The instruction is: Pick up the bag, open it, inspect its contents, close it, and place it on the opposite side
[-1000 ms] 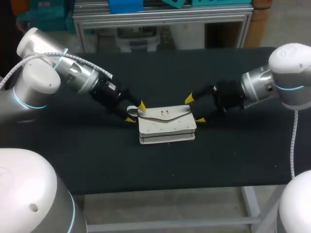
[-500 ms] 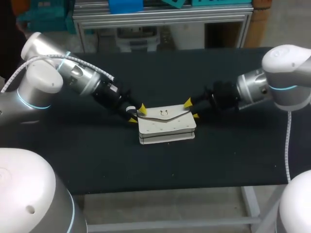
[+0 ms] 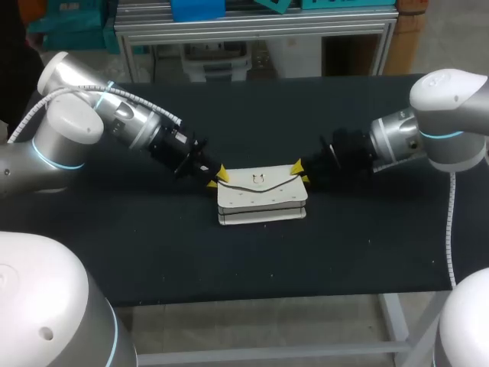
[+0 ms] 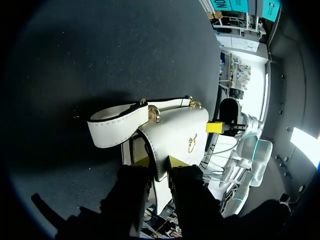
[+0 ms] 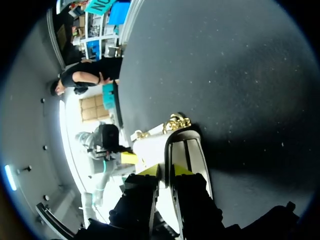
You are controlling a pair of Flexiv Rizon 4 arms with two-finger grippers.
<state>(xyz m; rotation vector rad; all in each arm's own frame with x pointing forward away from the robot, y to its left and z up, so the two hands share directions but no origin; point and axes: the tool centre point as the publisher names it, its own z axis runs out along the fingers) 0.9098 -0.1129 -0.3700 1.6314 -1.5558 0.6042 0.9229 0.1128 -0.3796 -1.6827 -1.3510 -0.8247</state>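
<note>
bag (image 3: 262, 197): white, smooth leather-like skin, faint sheen | strap (image 4: 112, 127): same material, stitched along the edge | clasp (image 4: 192, 143): shiny gold-coloured metal | table cover (image 3: 153, 252): black matt cloth, lint-specked | left arm (image 3: 69, 130): glossy white shell, silver metallic wrist section

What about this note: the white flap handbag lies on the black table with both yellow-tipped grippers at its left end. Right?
Not quite. The head view shows one gripper at each end: the left gripper at the left end of the white flap handbag, the right gripper at its right end. It does lie on the black table.
</note>
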